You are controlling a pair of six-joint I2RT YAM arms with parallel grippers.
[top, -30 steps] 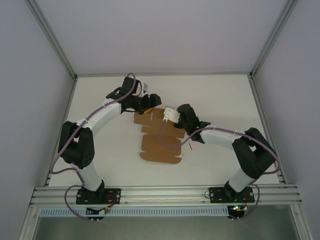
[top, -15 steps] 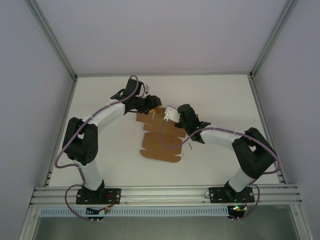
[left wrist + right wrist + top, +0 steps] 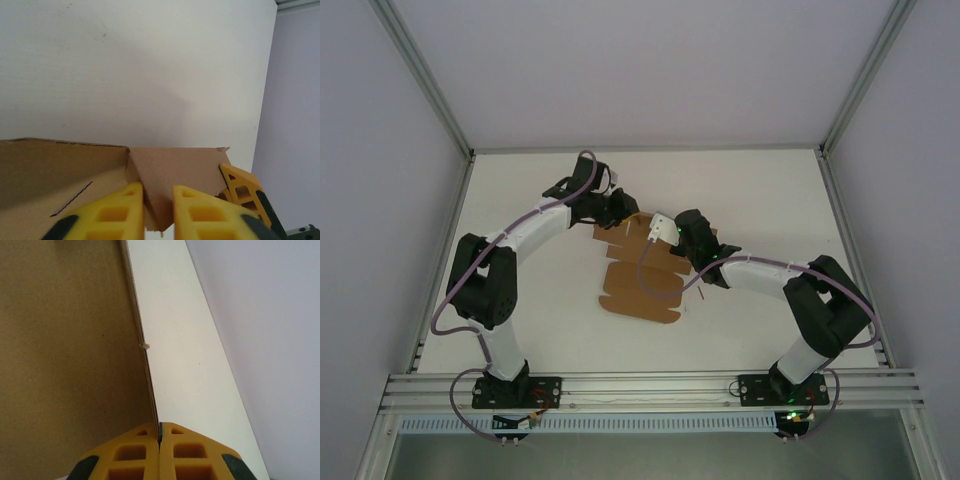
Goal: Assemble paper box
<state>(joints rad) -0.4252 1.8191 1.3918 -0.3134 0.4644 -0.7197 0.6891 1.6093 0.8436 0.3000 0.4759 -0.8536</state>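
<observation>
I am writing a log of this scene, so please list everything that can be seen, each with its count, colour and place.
paper box: one, brown, a partly folded sheet in the middle of the table.
table: one, white, under everything.
walls: three, pale lilac, at the back, left and right.
rail: one, silver, along the table's near edge.
cables: two, purple, one along each arm.
left arm and right arm: two, black and white, bases on the rail.
left gripper: one, yellow fingers, at the sheet's far edge, a flap between the fingers.
right gripper: one, yellow fingers, shut on the sheet's far right edge.
</observation>
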